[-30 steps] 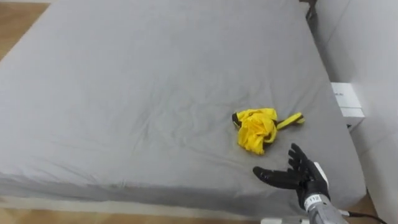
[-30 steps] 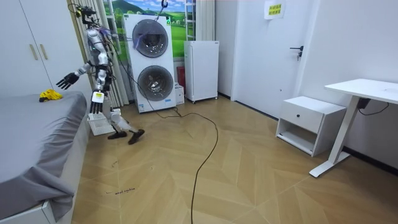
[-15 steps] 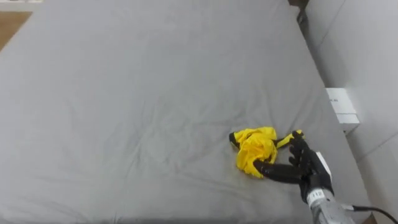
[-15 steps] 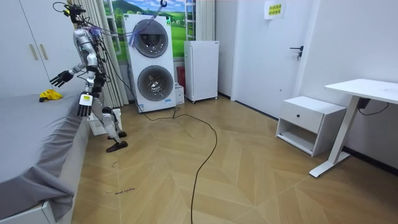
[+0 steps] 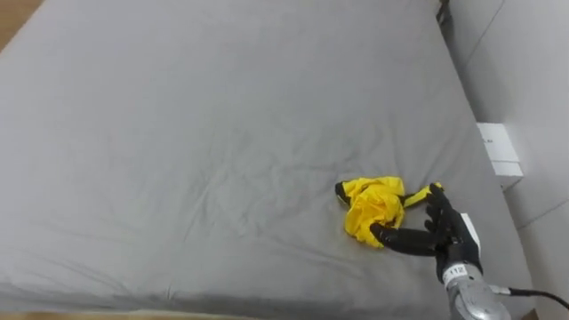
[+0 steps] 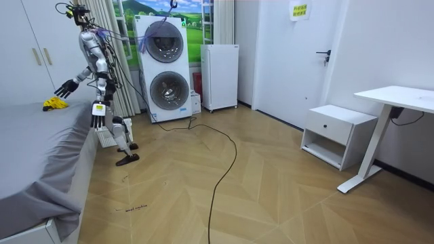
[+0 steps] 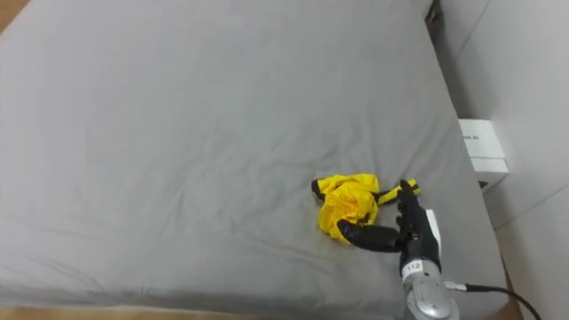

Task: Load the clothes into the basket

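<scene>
A crumpled yellow garment (image 5: 372,203) with a black-trimmed strap lies on the grey bed (image 5: 178,133), near its right edge. My right hand (image 5: 444,233) is open and hovers over the garment's right side. Its thumb is above the cloth's lower edge and its fingers reach over the strap. In the room view I stand at the bed's side with the right hand (image 6: 68,87) stretched out to the yellow garment (image 6: 53,103). My left hand (image 6: 97,116) hangs beside my hip.
A white box (image 5: 498,149) sits in the gap between the bed's right edge and the wall. In the room view, stacked washing machines (image 6: 166,68) stand behind me, and a dark cable crosses the wooden floor.
I have stepped closer to the bed. My right hand has moved forward from short of the garment to hover over it; the garment has stayed in place.
</scene>
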Controlling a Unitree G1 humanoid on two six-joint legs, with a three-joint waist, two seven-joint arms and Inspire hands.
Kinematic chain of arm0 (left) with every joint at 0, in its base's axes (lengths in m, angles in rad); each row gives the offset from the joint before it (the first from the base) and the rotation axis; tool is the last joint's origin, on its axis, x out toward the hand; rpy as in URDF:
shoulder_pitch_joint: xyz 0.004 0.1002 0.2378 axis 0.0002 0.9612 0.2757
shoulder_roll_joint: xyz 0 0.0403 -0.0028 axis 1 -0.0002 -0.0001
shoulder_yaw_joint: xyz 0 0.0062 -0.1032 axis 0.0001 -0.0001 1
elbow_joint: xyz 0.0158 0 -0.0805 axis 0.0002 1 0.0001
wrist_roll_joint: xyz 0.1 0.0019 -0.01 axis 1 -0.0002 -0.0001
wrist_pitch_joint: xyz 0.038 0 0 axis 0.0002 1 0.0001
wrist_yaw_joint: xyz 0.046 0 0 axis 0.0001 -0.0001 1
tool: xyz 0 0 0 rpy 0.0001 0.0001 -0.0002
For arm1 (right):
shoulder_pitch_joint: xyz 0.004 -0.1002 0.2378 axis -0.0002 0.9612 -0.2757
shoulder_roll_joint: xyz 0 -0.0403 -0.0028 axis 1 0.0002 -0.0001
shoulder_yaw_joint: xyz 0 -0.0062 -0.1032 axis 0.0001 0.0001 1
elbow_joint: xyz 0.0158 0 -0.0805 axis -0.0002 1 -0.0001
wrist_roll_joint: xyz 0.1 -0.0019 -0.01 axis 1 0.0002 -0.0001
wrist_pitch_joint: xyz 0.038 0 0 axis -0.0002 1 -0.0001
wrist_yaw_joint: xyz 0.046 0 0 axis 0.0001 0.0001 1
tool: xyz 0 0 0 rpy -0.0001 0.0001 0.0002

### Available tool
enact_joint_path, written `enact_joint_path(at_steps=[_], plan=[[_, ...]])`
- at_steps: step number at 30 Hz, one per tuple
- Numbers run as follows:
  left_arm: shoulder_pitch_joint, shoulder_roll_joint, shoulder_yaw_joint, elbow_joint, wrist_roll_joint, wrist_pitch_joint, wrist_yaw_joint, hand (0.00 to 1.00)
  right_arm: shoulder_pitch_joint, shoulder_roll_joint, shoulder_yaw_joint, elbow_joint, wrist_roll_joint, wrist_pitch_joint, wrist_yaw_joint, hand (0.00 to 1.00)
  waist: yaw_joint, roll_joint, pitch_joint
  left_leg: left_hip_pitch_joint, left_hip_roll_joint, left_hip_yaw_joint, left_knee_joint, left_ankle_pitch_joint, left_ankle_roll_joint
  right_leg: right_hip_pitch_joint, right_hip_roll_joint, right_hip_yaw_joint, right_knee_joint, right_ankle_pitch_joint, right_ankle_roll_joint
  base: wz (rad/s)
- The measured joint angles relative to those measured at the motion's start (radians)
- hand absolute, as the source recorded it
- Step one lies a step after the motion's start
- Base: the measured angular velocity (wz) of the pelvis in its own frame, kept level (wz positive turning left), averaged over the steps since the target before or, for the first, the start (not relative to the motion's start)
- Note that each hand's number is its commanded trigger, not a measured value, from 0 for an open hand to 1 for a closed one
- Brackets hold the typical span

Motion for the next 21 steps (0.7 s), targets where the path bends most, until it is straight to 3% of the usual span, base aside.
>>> enact_joint_path(at_steps=[9, 13, 21], plan=[[-0.015, 0.013, 0.012, 0.019, 0.002, 0.008, -0.047, 0.0, -0.123, -0.013, 0.001, 0.227, 0.0, 0.007, 0.004, 0.0, 0.047, 0.005, 0.0065, -0.047, -0.014, -0.03, 0.002, 0.017, 0.005, -0.029, -0.013, -0.038, 0.0, 0.003, 0.005, 0.14], [-0.044, 0.014, 0.006, 0.051, -0.002, 0.009, -0.046, 0.0, -0.154, -0.033, 0.006, 0.309, -0.001, -0.017, -0.014, 0.0, 0.047, 0.016, 0.0141, -0.08, -0.02, -0.05, 0.011, 0.018, 0.007, -0.038, -0.018, -0.076, -0.004, 0.004, 0.006, 0.23], [-0.073, 0.017, -0.037, 0.054, -0.001, 0.013, -0.021, 0.0, -0.225, -0.038, 0.019, 0.4, 0.029, -0.025, -0.099, 0.0, 0.051, 0.028, 0.0174, -0.136, -0.025, -0.075, 0.036, 0.022, 0.01, -0.071, -0.023, -0.107, -0.003, 0.004, 0.006, 0.1]])
